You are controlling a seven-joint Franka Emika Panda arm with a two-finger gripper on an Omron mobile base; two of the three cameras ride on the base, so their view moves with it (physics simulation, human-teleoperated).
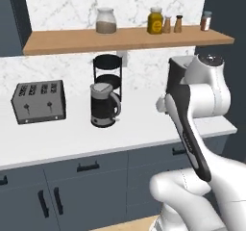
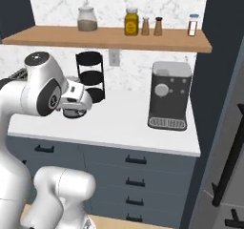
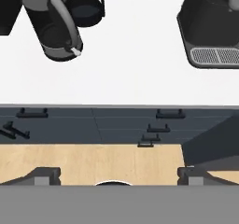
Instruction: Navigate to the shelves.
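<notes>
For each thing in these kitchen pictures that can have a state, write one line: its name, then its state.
gripper: open, holding nothing
kettle: upright, lid shut
toaster: slots empty
coffee machine: drip tray bare
glass jar: upright on the shelves, lidded
yellow jar: upright, lidded
drawers: shut

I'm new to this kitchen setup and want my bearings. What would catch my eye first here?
First, the long light-brown wooden plank shelf on the marble wall, carrying a glass jar, a yellow jar and small shakers. Below it, the white countertop holds a silver four-slot toaster at left, a black-and-silver electric kettle mid-counter and a dark boxy coffee machine at right.
</notes>
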